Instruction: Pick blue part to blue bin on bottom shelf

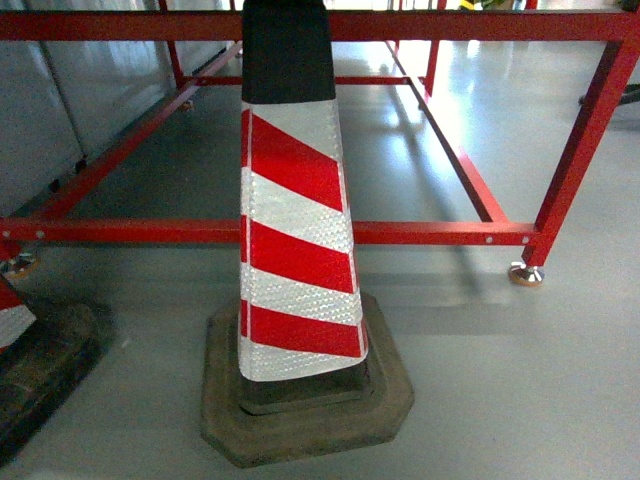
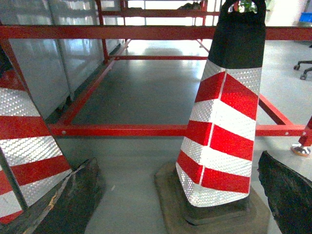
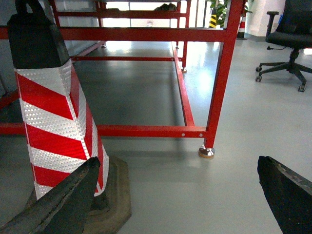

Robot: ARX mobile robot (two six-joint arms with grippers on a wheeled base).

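Note:
The blue part doesn't show in any view; what may be the blue bin shows far off at the top right of the left wrist view. In the left wrist view my left gripper (image 2: 178, 163) is open, its dark fingers (image 2: 78, 192) spread wide just above the grey floor, with nothing between them but floor and the base of a red-and-white traffic cone (image 2: 219, 122). My right gripper (image 3: 178, 160) is open too, fingers (image 3: 287, 195) far apart over bare floor, empty. Neither gripper appears in the head view.
The traffic cone (image 1: 295, 230) stands close in front of me on its dark base (image 1: 305, 415); a second cone (image 2: 24, 131) stands to the left. Behind them runs a low red steel frame (image 1: 150, 231) with levelling feet (image 3: 206, 152). An office chair (image 3: 292, 34) stands far right.

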